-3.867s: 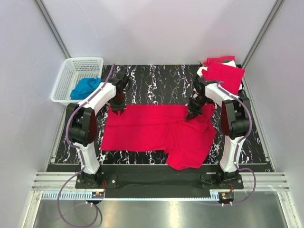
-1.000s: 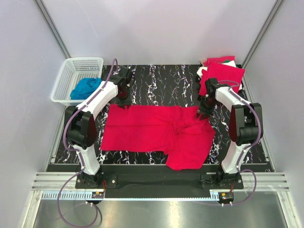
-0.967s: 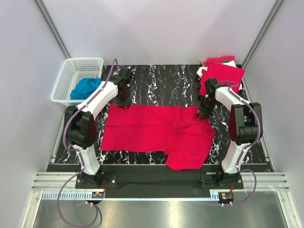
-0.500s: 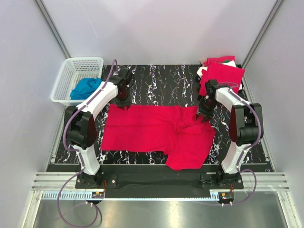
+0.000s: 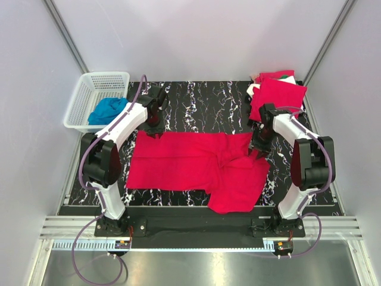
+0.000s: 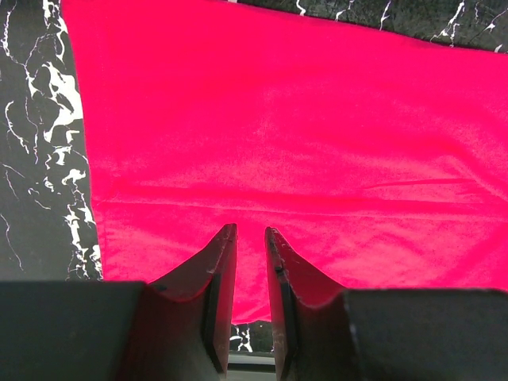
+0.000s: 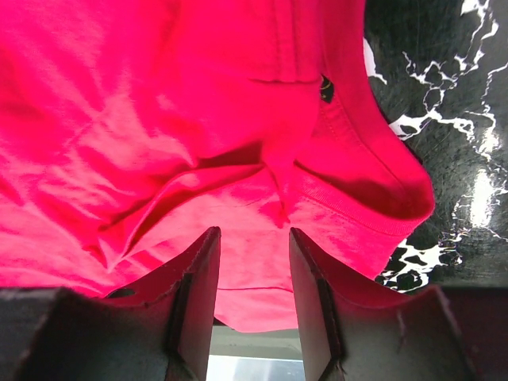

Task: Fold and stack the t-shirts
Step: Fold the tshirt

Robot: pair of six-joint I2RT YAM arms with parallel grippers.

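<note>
A bright red t-shirt lies spread on the mat, smooth on the left and bunched into folds on the right. A stack of folded red t-shirts sits at the back right, with white and green showing at its far edge. My left gripper hovers over the shirt's far left edge; its jaws stand narrowly apart with nothing between them. My right gripper is over the rumpled far right corner, open, with cloth below it and none pinched.
A white basket holding a blue cloth stands at the back left, partly on the black marbled mat. Light walls close in on both sides. The shirt's lower right part reaches the mat's near edge.
My right gripper's jaws have spread apart and let the shirt's corner go, and it has shifted slightly nearer. The left arm has hardly moved.
</note>
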